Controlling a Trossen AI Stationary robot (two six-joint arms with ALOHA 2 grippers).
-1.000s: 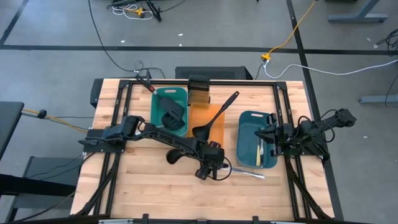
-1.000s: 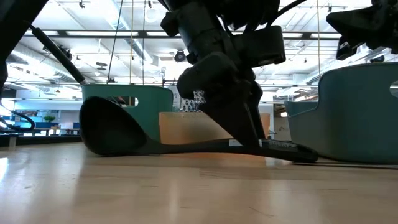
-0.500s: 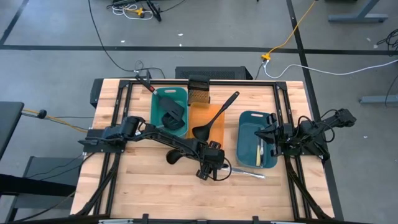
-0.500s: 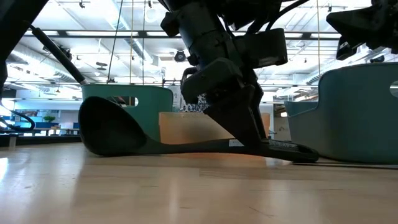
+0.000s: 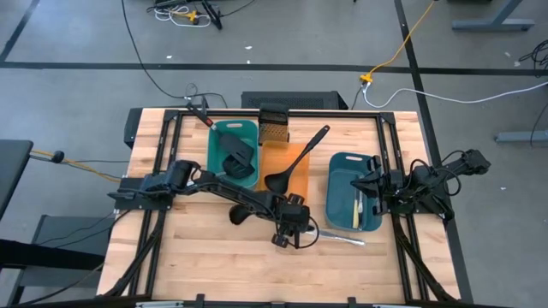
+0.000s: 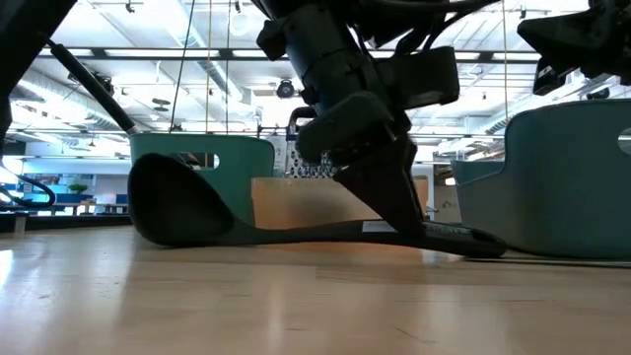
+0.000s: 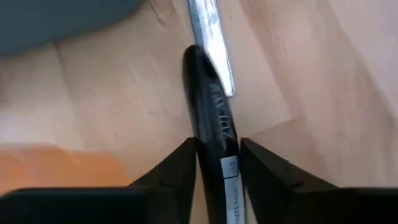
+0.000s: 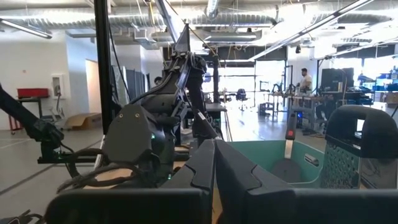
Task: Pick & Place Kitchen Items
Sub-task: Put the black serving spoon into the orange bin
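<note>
An all-black ladle (image 5: pixel 240 213) lies on the wooden table, bowl (image 6: pixel 177 207) toward the left, handle running right. My left gripper (image 5: pixel 289 233) stands over the handle near its free end and is closing on it. A silvery cutlery piece (image 7: pixel 210 37) lies on the table just past the handle's tip. A second black ladle (image 5: pixel 295 162) rests with its bowl on the orange tray (image 5: pixel 282 167). A black-headed spatula (image 5: pixel 235 154) lies in the teal tray (image 5: pixel 217 162). My right gripper (image 8: pixel 214 168) waits shut at the table's right side. My left gripper is closing on the ladle's handle (image 7: pixel 211 124) with its two fingers (image 7: pixel 180 171), a short way from the handle's free end (image 6: pixel 473 240). The fingers slant down from the table's left and lie across the handle. The ladle lies on the table, bowl and handle end both down.
A blue tray (image 5: pixel 342 175) with pale cutlery stands at the right, close to the right arm. A small dark mesh box (image 5: pixel 274 128) stands at the far edge. Bare wood lies along the near edge.
My left gripper has kept its place over the ladle's handle and its fingers are drawing together onto it. The ladle has not moved.
</note>
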